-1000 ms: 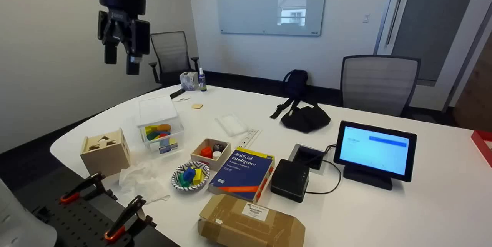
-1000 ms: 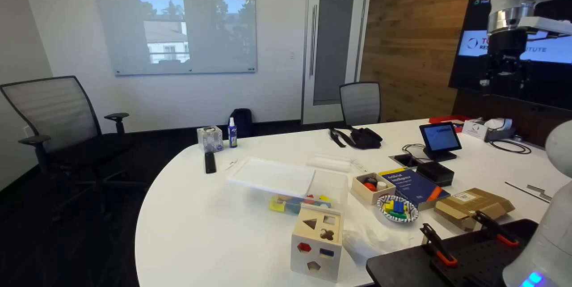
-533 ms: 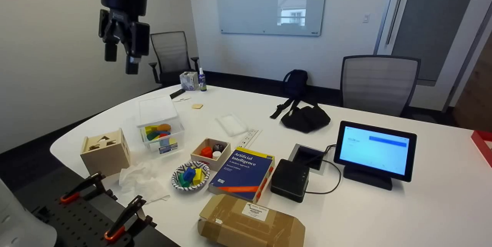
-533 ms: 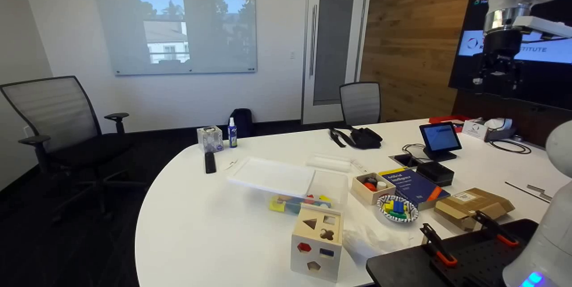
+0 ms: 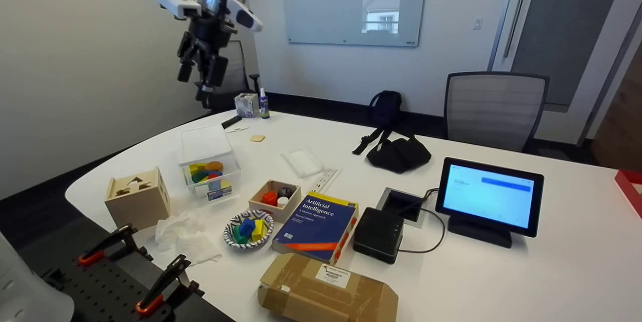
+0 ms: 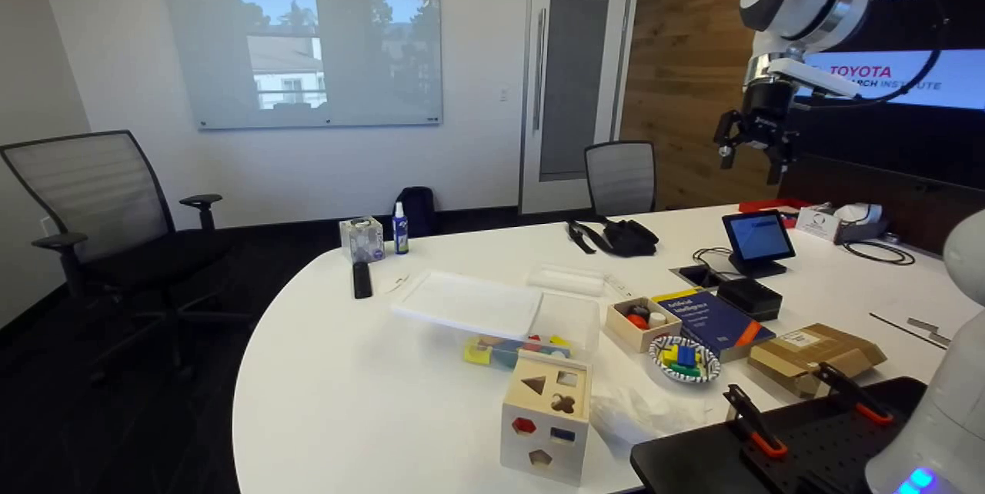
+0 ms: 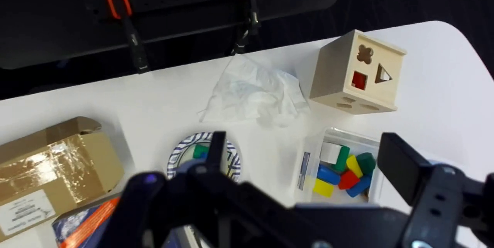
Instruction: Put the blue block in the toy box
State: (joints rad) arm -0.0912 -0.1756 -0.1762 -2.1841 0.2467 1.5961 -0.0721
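The small blue block [image 5: 247,227] lies on top of green and yellow blocks in a patterned bowl [image 5: 271,226]. It also shows in an exterior view [image 6: 686,356]. In the wrist view my finger hides most of the bowl, and only a sliver of blue shows. The toy box [image 5: 138,204] is a light-wood cube with cut-out holes, upright near the table edge. It also shows in an exterior view [image 6: 545,421] and in the wrist view [image 7: 337,74]. My gripper [image 5: 194,86] is open and empty, high above the table, as the wrist view [image 7: 303,136] shows.
A clear tub [image 5: 231,166] of mixed blocks stands beside the toy box. Crumpled tissue [image 5: 183,239] lies between the box and bowl. A small wooden tray [image 5: 296,200], blue book [image 5: 316,224] and cardboard package [image 5: 301,287] sit around the bowl. Clamps [image 6: 758,425] stick up at the mount.
My gripper has moved over the past half second, rightward in an exterior view and leftward in another, and it is more tilted. It stays open. The objects on the table have not moved.
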